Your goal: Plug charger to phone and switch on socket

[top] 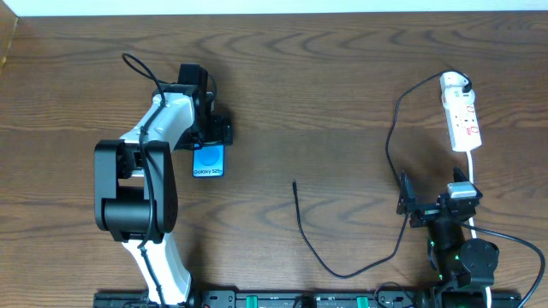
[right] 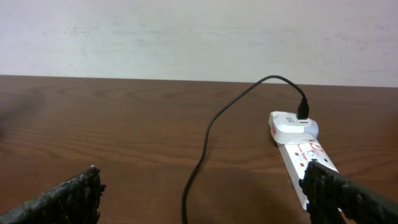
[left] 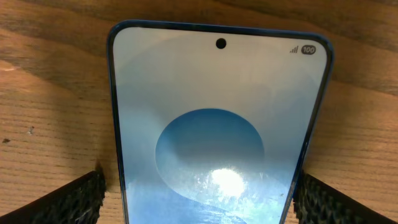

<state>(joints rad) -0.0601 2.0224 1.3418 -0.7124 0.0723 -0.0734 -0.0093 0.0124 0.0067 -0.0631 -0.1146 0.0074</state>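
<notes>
The phone [top: 210,161] lies flat on the wooden table with its blue screen up. In the left wrist view the phone [left: 217,112] fills the middle of the frame. My left gripper [top: 212,137] is open and straddles the phone's end; its fingers [left: 199,196] stand a little clear of both long edges. The white socket strip [top: 461,111] lies at the far right. The black charger cable [top: 390,145] runs from it in a loop to its free plug tip [top: 294,183] mid-table. My right gripper [top: 434,204] is open and empty, just in front of the strip [right: 301,146] and cable [right: 205,137].
The left arm's white and black body [top: 141,197] stands at the front left. A white cord [top: 473,167] runs from the strip toward the right arm's base [top: 462,257]. A pale wall [right: 186,37] rises behind the table's far edge.
</notes>
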